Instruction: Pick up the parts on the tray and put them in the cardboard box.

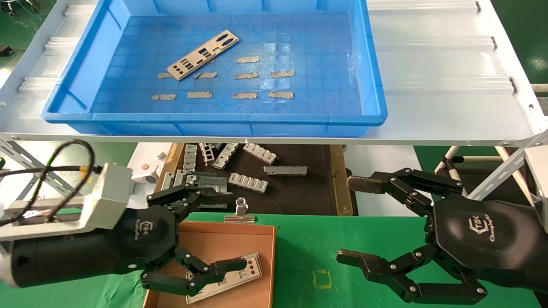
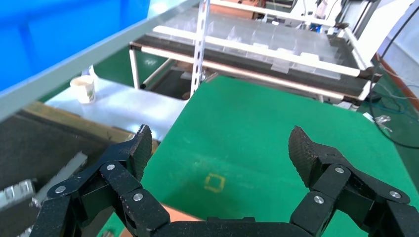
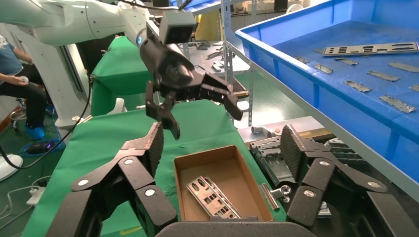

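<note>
The blue tray [image 1: 376,85] sits on a raised white shelf; one silvery part [image 1: 202,55] lies on its floor toward the left. A second part [image 1: 233,276] lies flat in the cardboard box [image 1: 214,244] on the green table below. My left gripper [image 1: 237,231] hovers open over the box with nothing between its fingers. My right gripper [image 1: 344,219] hangs open and empty over the green cloth, right of the box. The right wrist view shows the box [image 3: 210,165], the part in it [image 3: 213,197], the left gripper [image 3: 205,123] above, and the tray's part [image 3: 370,48].
Tan tape strips [image 1: 248,59] dot the tray floor. A binder clip [image 1: 241,211] sits on the table's edge just beyond the box. Behind the box, a dark mat [image 1: 299,192] holds several grey ribbed pieces [image 1: 248,182]. The white shelf [image 1: 441,85] overhangs the mat.
</note>
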You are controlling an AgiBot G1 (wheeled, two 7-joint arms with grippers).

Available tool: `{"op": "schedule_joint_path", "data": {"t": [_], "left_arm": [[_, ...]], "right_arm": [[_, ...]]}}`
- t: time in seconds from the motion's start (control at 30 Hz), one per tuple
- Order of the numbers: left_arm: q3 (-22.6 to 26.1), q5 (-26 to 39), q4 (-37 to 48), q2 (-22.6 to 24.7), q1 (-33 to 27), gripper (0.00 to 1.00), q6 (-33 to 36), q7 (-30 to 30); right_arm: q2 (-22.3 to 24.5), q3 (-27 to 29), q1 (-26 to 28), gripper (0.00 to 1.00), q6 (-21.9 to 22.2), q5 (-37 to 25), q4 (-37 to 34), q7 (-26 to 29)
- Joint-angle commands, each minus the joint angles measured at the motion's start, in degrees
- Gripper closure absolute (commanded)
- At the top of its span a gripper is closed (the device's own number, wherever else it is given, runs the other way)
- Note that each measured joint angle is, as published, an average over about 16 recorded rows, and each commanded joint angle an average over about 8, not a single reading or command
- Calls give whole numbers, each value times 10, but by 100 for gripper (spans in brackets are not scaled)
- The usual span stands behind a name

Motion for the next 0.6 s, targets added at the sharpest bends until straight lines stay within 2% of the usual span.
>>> {"op": "schedule_joint_path", "data": {"t": [0.03,0.6], "left_arm": [[-12,-3,0,0,0,0,12,-2],[-111,-25,3,3,3,0,115,-21]], "right_arm": [[0,0,0,0,0,0,0,0],[0,0,0,0,0,0,0,0]]}}
